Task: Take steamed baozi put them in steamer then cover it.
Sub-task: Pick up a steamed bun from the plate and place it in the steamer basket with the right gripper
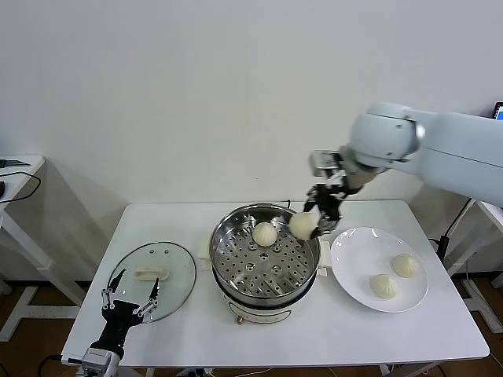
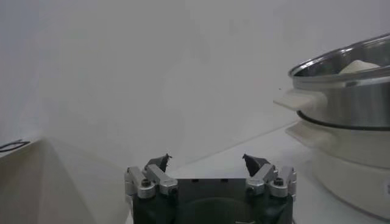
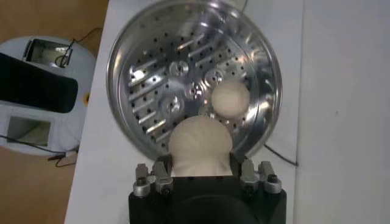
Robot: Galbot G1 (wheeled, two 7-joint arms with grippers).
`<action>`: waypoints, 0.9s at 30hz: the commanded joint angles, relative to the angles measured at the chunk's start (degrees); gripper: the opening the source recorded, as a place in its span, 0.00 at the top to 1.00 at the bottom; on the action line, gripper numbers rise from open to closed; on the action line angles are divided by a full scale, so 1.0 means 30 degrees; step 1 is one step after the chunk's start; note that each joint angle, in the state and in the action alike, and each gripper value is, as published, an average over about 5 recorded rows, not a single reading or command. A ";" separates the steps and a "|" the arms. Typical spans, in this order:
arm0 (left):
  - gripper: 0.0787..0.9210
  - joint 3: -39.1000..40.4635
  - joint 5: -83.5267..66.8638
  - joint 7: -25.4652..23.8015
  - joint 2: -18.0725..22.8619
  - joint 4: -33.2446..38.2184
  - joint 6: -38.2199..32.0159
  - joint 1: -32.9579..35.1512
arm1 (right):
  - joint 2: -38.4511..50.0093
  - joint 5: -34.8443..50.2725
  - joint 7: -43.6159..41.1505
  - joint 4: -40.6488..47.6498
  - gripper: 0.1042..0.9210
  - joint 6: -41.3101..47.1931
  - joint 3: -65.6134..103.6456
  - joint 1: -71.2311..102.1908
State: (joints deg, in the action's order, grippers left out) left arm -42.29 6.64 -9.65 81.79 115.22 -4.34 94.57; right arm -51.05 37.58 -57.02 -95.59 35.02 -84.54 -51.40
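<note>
Right gripper (image 1: 313, 222), clamped on one cream-white pleated dough bun (image 1: 302, 225) above the shiny round stainless-steel steamer (image 1: 228, 276)'s rim: should lower onto bare perforated tray, clear of the seated bun (image 1: 264, 233); left gripper (image 1: 128, 296) idle, wide.

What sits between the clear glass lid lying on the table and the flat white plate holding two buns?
The shiny stainless-steel steamer, seen in the head view, lies between the glass lid and the white plate.
</note>
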 commanded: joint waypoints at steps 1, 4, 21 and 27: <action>0.12 -0.0091 -0.0046 0.0003 -0.0003 -0.0008 0.0025 -0.0070 | -0.4812 0.0940 0.1541 0.2001 0.36 0.1893 0.0598 0.2433; 0.12 -0.0183 -0.0080 0.0007 0.0017 -0.0103 0.0035 -0.0139 | -0.5742 0.0566 0.1630 0.3140 0.37 0.1940 0.0988 0.3434; 0.12 -0.0400 -0.0179 -0.0034 0.0051 -0.0639 0.0019 -0.0495 | -0.8318 -0.0968 0.2150 0.5862 0.37 0.3319 0.2251 0.6570; 0.12 -0.0440 -0.0177 -0.0037 0.0073 -0.0626 0.0007 -0.0483 | -0.8315 -0.1332 0.2072 0.5877 0.36 0.3325 0.2201 0.6817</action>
State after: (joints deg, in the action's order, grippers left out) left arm -43.48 6.12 -9.69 82.03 113.51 -4.29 93.13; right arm -73.24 34.75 -51.27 -80.16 42.22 -78.68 -33.69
